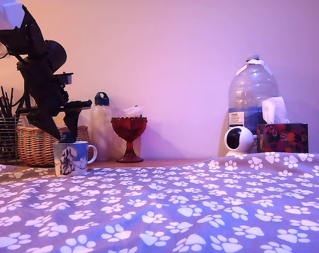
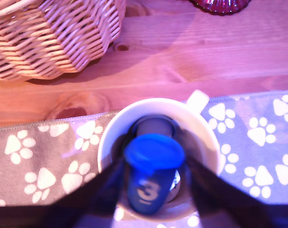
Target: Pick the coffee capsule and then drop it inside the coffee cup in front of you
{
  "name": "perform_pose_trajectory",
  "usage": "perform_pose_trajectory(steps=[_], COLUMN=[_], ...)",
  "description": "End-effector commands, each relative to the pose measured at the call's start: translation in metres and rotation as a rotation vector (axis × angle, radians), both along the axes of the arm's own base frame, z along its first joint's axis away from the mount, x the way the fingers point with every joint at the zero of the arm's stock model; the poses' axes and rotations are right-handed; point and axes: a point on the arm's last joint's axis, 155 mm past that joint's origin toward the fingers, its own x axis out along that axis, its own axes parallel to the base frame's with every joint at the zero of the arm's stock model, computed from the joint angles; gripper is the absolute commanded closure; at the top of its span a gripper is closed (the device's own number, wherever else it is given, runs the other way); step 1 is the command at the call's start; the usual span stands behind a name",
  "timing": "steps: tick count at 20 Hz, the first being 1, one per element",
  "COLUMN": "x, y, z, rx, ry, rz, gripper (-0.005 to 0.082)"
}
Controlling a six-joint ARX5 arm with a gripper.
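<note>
**Capsule hanging over the mug mouth, release under way**

Starting at the exterior view's left, a wire holder of dark utensils [image 1: 2, 129] is standing by a woven basket [image 1: 38, 143], and the black arm is reaching down in front of them. Its gripper [image 1: 69, 134] is dipping to the rim of the coffee cup [image 1: 71, 158], the white mug with the dog picture, whose handle is pointing toward the exterior view's right. Further right, a white bottle with a blue cap [image 1: 101, 126] is standing, then the red goblet [image 1: 129, 136], and well apart at the far right a large water jug [image 1: 252, 103], a small round white camera [image 1: 238, 140] and a tissue box [image 1: 282, 137]. The paw-print cloth [image 1: 201, 211] is covering the foreground.

The exterior view is showing only a little of the capsule, and not how the jaws are standing. The wrist view is filling that gap: the blue coffee capsule [image 2: 151, 173], marked with a 3, is sitting between the two dark fingers [image 2: 106, 190], directly above the opening of the coffee cup [image 2: 110, 137], with another dark capsule-like shape seemingly lying inside already. The jaws are opening away from the capsule's sides.

Judging by this, the carrying step is finishing and the drop is in hand. The next move is calling only for parting the jaws further; the capsule looks centred enough to fall inside, though lifting straight up afterwards would avoid nudging the rim.
</note>
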Motion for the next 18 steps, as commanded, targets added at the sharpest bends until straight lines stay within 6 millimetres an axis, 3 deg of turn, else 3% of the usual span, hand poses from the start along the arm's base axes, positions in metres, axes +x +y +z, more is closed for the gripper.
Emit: perform_pose_trajectory(steps=[1,6,10,13,16,18], x=[0.003,0.0,-0.008,-0.021,-0.035,-0.045], y=[-0.002,-0.009,-0.019,-0.023,-0.021,-0.02], z=[0.003,0.006,0.032,0.049,0.055,0.058], rx=[0.008,0.015,0.027,0.029,0.037,0.042], ry=[-0.014,-0.015,-0.046,-0.042,-0.009,0.019], rz=[-0.011,-0.034,-0.071,-0.082,-0.083,-0.084], gripper=[0.0243,0.0255,0.0289,0.0442,0.0687,0.0754])
